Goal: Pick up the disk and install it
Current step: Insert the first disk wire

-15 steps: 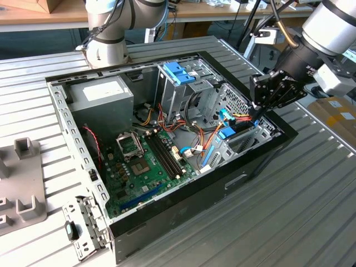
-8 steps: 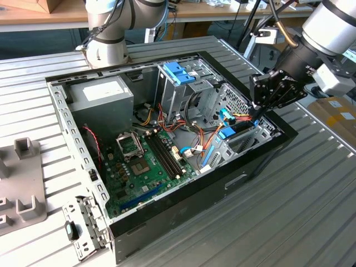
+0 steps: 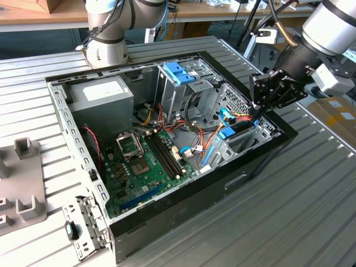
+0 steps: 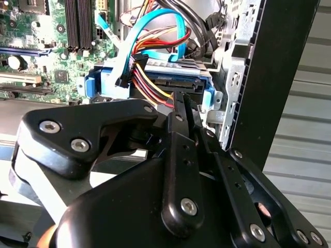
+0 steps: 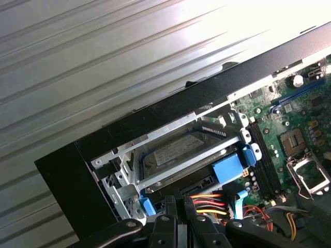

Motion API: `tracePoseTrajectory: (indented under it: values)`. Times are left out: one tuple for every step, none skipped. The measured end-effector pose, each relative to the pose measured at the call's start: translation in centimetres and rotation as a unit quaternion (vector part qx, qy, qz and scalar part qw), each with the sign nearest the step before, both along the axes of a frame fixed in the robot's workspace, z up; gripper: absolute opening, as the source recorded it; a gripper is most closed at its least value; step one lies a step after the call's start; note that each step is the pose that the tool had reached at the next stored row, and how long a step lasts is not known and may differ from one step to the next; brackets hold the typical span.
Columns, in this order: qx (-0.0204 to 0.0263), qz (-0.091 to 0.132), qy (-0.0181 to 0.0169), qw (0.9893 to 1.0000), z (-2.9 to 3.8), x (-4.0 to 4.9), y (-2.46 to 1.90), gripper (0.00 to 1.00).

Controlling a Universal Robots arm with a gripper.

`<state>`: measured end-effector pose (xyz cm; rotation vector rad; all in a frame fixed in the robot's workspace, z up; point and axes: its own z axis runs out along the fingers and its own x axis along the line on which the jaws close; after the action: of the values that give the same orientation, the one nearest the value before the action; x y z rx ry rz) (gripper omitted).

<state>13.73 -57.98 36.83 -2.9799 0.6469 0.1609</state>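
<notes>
Ribbed metal table [image 3: 311, 200] carries an open computer case [image 3: 167, 206]; pincer [image 4: 181, 101] closed beside the seated disk [image 5: 176, 150].

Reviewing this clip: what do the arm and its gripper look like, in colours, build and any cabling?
The arm in the exterior view has light grey, rounded tubular segments ending in a black wrist section. The gripper is matte black, built from flat linkage bars joined by silver screws, clearest in the second wrist view. A tan cable curves beside the wrist. Small white markings can be made out on the black wrist section.
</notes>
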Motion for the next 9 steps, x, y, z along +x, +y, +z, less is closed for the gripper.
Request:
tracePoseTrajectory:
  values:
    - [0.0000, -0.001, 0.0000, 1.0000, 0.00, 0.00, 0.00, 0.17]
    - [0.0000, -0.002, 0.0000, 1.0000, 0.00, 0.00, 0.00, 0.17]
    - [0.0000, -0.004, 0.0000, 1.0000, 0.00, 0.00, 0.00, 0.17]
    - [0.0000, -0.005, 0.0000, 1.0000, -0.01, 0.00, 0.00, 0.17]
    - [0.0000, -0.006, 0.0000, 1.0000, -0.01, 0.00, 0.00, 0.17]
    - [0.0000, -0.007, 0.0000, 1.0000, -0.01, 0.00, 0.00, 0.17]
    - [0.0000, -0.008, 0.0000, 1.0000, 0.00, 0.00, 0.00, 0.17]
    - [0.0000, -0.009, 0.0000, 1.0000, 0.00, 0.00, 0.00, 0.17]
    - [0.0000, -0.009, 0.0000, 1.0000, -0.01, 0.00, 0.00, 0.17]
